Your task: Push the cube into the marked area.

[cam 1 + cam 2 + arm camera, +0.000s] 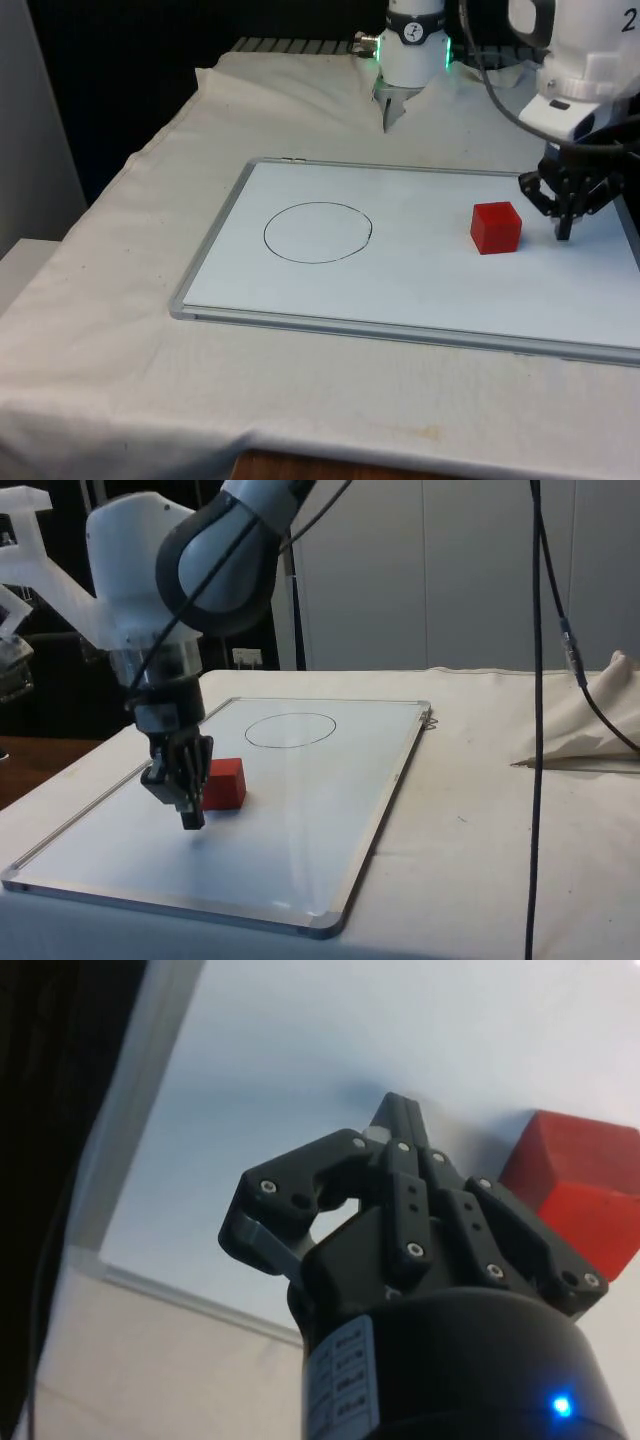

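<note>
A red cube [496,227] [224,784] [585,1190] rests on the whiteboard [420,290], toward the front view's right. A hand-drawn circle [318,232] [290,730] marks an area on the board's left half; nothing lies inside it. My black gripper [564,235] [192,823] [400,1110] is shut, its fingers pressed together with nothing between them. Its tip hovers at the board surface just to the right of the cube in the front view, a small gap away and not touching it.
The whiteboard has a metal frame [215,230] and lies on the white cloth [110,330]. A black cable [545,720] hangs down in the side view. Crumpled cloth [590,725] lies beyond the board's far end.
</note>
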